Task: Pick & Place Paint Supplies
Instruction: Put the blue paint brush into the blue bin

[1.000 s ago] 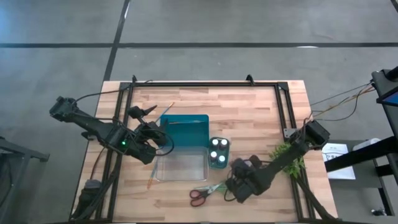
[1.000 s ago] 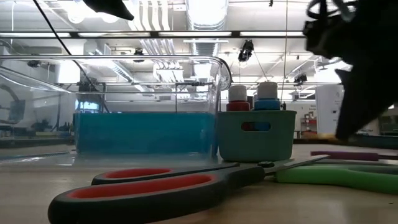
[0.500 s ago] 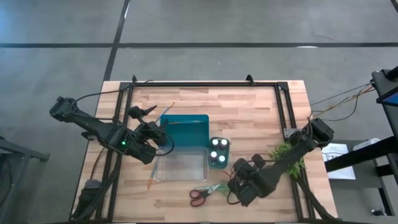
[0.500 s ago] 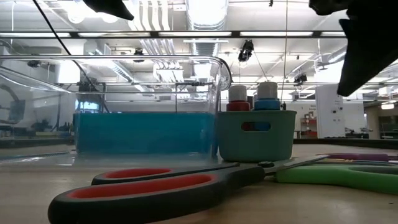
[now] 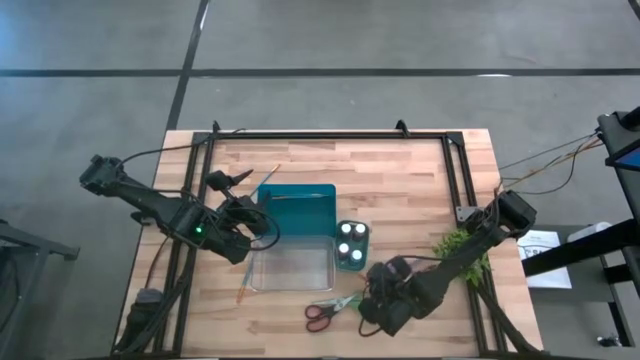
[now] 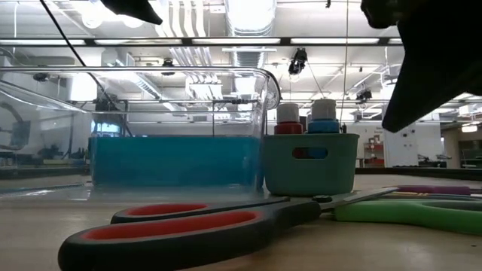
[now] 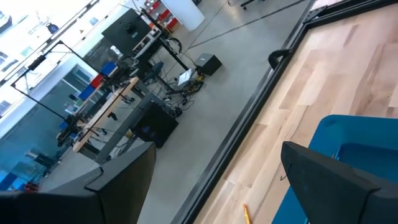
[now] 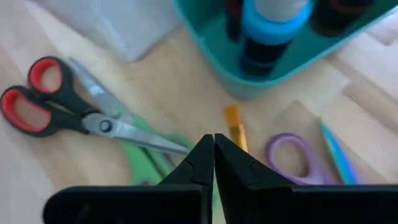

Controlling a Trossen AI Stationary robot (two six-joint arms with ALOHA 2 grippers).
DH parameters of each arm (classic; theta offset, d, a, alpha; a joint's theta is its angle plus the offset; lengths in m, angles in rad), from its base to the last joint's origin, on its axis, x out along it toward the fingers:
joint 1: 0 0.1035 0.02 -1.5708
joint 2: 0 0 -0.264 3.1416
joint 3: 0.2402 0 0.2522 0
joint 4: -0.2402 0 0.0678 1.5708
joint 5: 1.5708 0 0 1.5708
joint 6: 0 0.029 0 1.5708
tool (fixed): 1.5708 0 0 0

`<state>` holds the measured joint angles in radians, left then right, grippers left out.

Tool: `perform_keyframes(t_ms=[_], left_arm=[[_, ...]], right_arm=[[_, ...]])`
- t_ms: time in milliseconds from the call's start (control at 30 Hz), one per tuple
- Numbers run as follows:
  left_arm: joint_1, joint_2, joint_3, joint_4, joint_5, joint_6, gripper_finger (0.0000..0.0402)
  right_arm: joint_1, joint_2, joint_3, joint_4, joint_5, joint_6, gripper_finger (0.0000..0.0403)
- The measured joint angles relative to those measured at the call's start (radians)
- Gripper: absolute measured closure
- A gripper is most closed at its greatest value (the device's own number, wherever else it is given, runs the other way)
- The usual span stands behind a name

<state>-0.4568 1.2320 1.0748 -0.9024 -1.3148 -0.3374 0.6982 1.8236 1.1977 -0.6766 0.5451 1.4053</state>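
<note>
Right gripper (image 8: 214, 142) hovered over the near table (image 5: 400, 190) area, jaws clenched together, nothing between them. Just under its tips lay an orange brush tip (image 8: 234, 124), with the purple scissors (image 8: 292, 157) handle loop to one side and the red scissors (image 8: 56, 109) lying flat on the wood, blades crossing over the green handles. In the high view the red scissors (image 5: 322, 315) sat near the front edge, in front of the clear bin (image 5: 292, 268). Small teal cup (image 5: 352, 246) held the paint bottles (image 5: 350, 250), white caps up; low view showed red and blue ones (image 6: 324, 120) standing upright inside it. Teal tray (image 5: 300, 208) sat behind the clear bin, touching it. A brush (image 5: 268, 180) lay beside the tray. Left gripper (image 5: 262, 222) hung over the tray's left edge, jaws released and wide, holding nothing. Plant sprig (image 5: 462, 250) lay at right, under the right arm.
</note>
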Motion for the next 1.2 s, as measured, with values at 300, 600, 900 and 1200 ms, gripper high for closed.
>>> perform_keyframes(t_ms=[300, 600, 900, 1200], left_arm=[[0.0, 0.0, 0.0, 0.0, 0.0, 0.0, 0.0048], [0.0, 0.0, 0.0, 0.0, 0.0, 0.0, 0.0048], [0.0, 0.0, 0.0, 0.004, 0.0, 0.0, 0.0048], [0.0, 0.0, 0.0, 0.005, 0.01, 0.003, 0.0048]], right_arm=[[-0.041, 0.0, -0.057, 0.12, -0.023, -0.016, 0.0277], [-0.051, 0.005, -0.118, 0.204, -0.045, -0.018, 0.0237], [-0.062, 0.038, -0.139, 0.266, -0.023, -0.052, 0.0285], [-0.074, 0.041, -0.162, 0.271, 0.0, -0.063, 0.0295]])
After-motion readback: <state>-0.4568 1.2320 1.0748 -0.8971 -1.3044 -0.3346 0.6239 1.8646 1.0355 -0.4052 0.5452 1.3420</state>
